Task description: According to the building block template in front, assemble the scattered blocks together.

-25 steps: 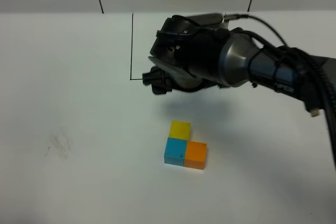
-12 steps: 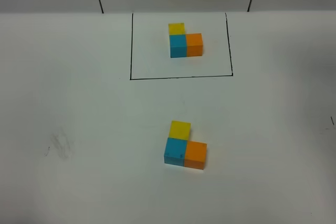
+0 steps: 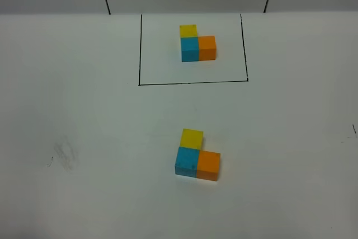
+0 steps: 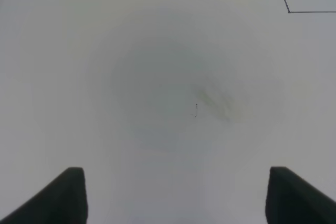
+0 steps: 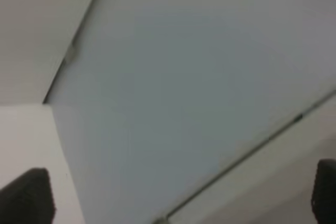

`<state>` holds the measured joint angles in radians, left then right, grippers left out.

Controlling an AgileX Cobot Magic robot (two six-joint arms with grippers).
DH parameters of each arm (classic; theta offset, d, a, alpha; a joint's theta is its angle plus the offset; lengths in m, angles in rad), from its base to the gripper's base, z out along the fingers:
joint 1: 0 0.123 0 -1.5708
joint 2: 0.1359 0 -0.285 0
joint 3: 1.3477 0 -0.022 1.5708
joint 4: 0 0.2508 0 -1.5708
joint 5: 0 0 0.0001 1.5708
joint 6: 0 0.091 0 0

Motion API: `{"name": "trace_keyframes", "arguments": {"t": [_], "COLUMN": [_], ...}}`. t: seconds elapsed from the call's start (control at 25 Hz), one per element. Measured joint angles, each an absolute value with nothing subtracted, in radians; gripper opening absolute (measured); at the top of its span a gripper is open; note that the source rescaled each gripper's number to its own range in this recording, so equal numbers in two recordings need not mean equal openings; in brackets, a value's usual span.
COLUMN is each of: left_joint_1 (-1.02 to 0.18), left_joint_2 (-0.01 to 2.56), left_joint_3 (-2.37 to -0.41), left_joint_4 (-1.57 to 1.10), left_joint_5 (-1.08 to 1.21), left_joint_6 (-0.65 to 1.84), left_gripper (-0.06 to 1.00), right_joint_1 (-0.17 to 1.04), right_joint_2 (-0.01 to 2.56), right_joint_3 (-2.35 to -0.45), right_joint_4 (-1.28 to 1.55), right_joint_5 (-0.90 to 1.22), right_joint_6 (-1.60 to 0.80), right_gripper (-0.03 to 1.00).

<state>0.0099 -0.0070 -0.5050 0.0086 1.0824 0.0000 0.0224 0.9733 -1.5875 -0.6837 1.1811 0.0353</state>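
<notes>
Grippers (image 4: pixel 173 192) apart — 3 smooth cubes (image 3: pixel 197 155), L-shaped

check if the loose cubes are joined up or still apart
Joined: the yellow cube, blue cube and orange cube touch in an L, matching the framed template.

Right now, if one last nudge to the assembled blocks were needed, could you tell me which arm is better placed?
Probably left: the left gripper faces the table, open and empty; the right gripper points away from it.
</notes>
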Motion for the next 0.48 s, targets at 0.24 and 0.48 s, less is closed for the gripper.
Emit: {"name": "trace_keyframes", "arguments": {"t": [0.24,0.48], "left_joint_1": [0.01,0.01], "left_joint_2": [-0.007,-0.007], "left_joint_3": [-0.505,-0.505], "left_joint_4": [0.009,0.009], "left_joint_5": [1.082,1.082], "left_joint_6": [0.0,0.006], "left_gripper": [0.57,0.57], "right_joint_1": [0.021,0.021], "right_joint_2": [0.708,0.366], "right_joint_3": [-1.458,-1.122], "right_joint_4": [-0.364,-0.25], "right_joint_5": [1.211,1.208], "right_joint_6": [-0.155,-0.162], "right_gripper": [0.99,0.91]}}
